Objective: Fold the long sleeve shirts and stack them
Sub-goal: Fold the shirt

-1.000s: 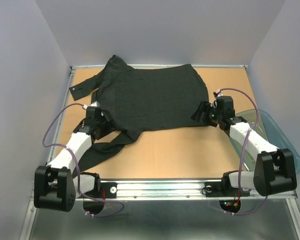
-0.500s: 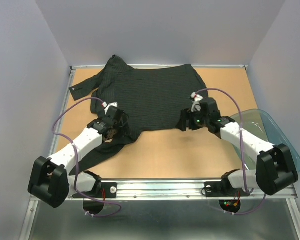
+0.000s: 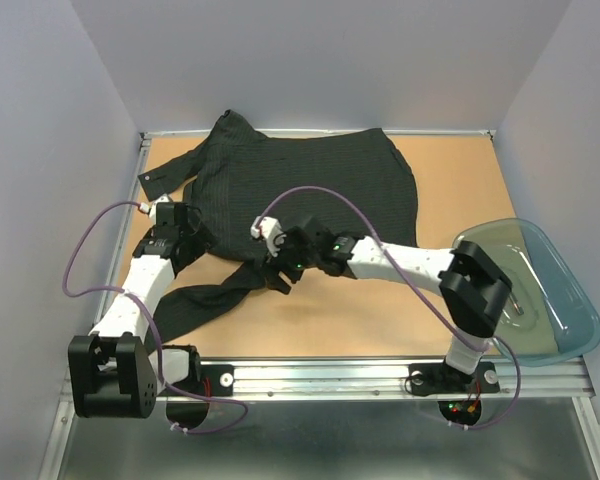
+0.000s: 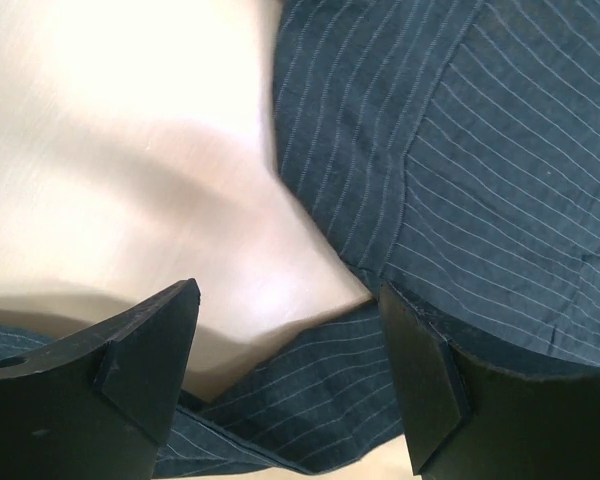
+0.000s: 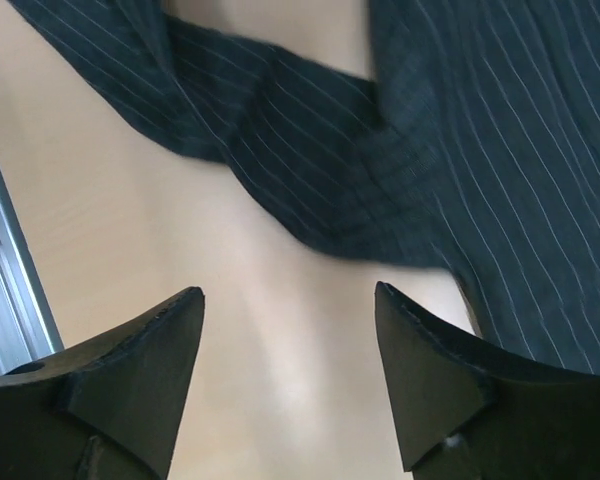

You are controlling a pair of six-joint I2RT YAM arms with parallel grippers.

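One black pinstriped long sleeve shirt (image 3: 300,195) lies spread over the far half of the table, collar at the far left, one cuffed sleeve (image 3: 165,176) out to the far left and the other sleeve (image 3: 205,298) trailing to the near left. My left gripper (image 3: 185,243) is open and empty at the shirt's left edge; the left wrist view shows the sleeve cloth (image 4: 310,395) between its jaws. My right gripper (image 3: 277,277) is open and empty, reached far left over the near hem where the sleeve starts; its wrist view shows bare table under it and the cloth (image 5: 310,150) just beyond.
A clear blue-green plastic tray (image 3: 540,290) sits at the right edge of the wooden table (image 3: 380,310). A metal rail (image 3: 330,375) runs along the near edge. White walls enclose the left, far and right sides.
The right arm has swept far to the left along the shirt's near hem. The left gripper has pulled back to the left, to the shirt's left edge. The shirt lies much as before.
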